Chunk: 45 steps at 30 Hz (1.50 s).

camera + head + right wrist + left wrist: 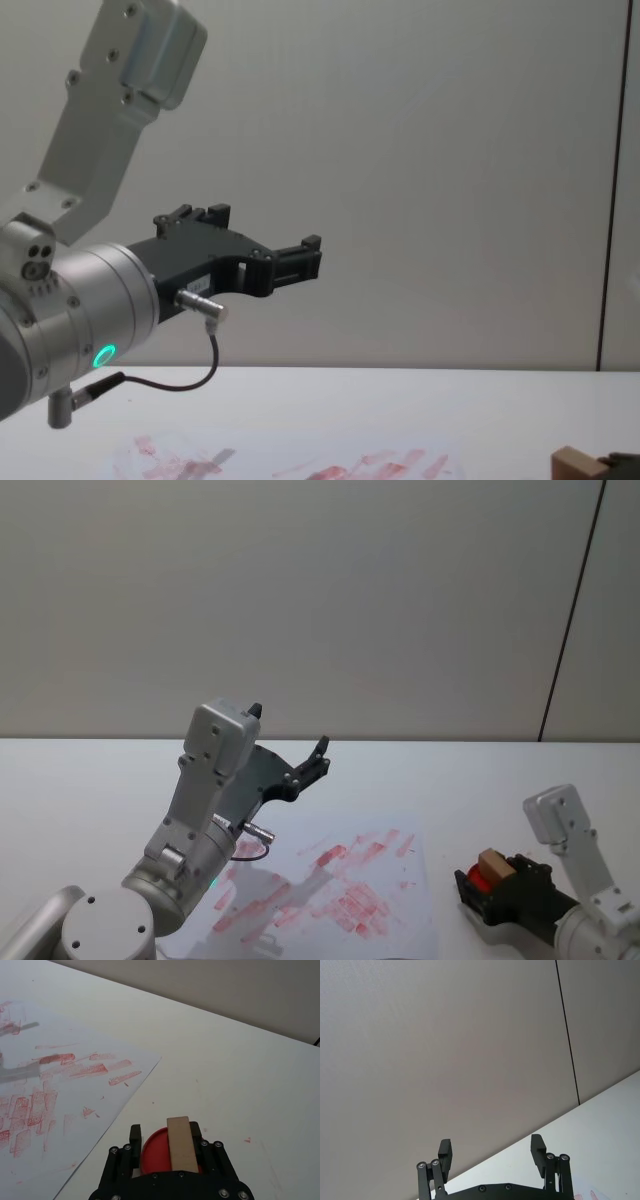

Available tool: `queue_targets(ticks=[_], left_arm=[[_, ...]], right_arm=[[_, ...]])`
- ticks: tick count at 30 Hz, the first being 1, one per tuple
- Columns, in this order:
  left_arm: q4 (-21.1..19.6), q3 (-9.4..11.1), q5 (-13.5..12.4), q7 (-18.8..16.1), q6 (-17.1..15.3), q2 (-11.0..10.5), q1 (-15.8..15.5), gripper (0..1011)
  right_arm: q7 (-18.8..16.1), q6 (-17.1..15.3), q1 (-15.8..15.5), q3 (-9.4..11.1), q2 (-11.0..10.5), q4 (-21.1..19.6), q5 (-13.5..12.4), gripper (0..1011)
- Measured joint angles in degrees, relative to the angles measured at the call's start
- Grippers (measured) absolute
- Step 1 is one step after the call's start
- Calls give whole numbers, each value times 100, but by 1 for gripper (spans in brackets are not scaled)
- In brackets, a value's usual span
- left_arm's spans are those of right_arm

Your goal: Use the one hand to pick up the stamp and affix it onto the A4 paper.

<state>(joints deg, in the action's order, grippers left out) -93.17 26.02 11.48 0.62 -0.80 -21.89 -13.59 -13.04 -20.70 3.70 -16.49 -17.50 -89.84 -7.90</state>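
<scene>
Right of the A4 paper (pixel 340 880), over a red ink pad (pixel 152 1149): stamp (pixel 181 1145), lodged in the right end effector (pixel 167 1132), long axis along it; whether clamped cannot be told. Paper lies leftward. Left end effector (pixel 491 1152) raised, open, idle.

Stamp (pixel 181 1144): bare light wood, smooth, matt. Paper (pixel 60 1090): thin matt white sheet, smeared with red ink. Desk (pixel 240 1075): smooth, white, matt.
</scene>
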Motion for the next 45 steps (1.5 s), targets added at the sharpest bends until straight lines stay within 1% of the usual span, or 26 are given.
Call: queue_targets(ticks=[1,3,6,9,10,12,13,17,24,28,29,31,34,40,45], left_arm=[[0,0,0,0,0,0,0,1003],[0,0,0,0,0,0,0,1002],[0,0,0,0,0,0,0,1002],[0,0,0,0,0,0,0,1003],[0,0,0,0,0,0,0,1002],[0,0,0,0,0,0,0,1002],[0,0,0,0,0,0,0,1002],[0,0,0,0,0,0,0,1002],[0,0,0,0,0,0,0,1003],[0,0,0,0,0,0,0,1002],[0,0,0,0,0,0,0,1002],[0,0,0,0,0,0,0,1002],[0,0,0,0,0,0,0,1002],[0,0,0,0,0,0,0,1002],[0,0,0,1,0,0,0,1002]], right_arm=[[0,-1,3,-2,2,3,2,589],[-2,-2,10,-7,10,13,8,503],[-3,-4,17,-11,18,22,14,445],[-4,-5,26,-15,24,32,22,321],[-5,-5,27,-16,27,36,25,306],[-8,-4,28,-17,28,38,27,234],[-10,1,29,-17,28,39,29,219],[-22,76,43,-18,36,48,45,220],[-65,331,116,-29,84,67,65,220],[-149,550,211,-50,154,68,65,220],[-149,550,211,-50,154,68,65,220],[-247,685,290,-78,219,68,49,220],[-372,777,379,-119,300,68,27,220],[-613,811,539,-215,462,121,6,220],[-821,668,662,-315,604,200,4,220]])
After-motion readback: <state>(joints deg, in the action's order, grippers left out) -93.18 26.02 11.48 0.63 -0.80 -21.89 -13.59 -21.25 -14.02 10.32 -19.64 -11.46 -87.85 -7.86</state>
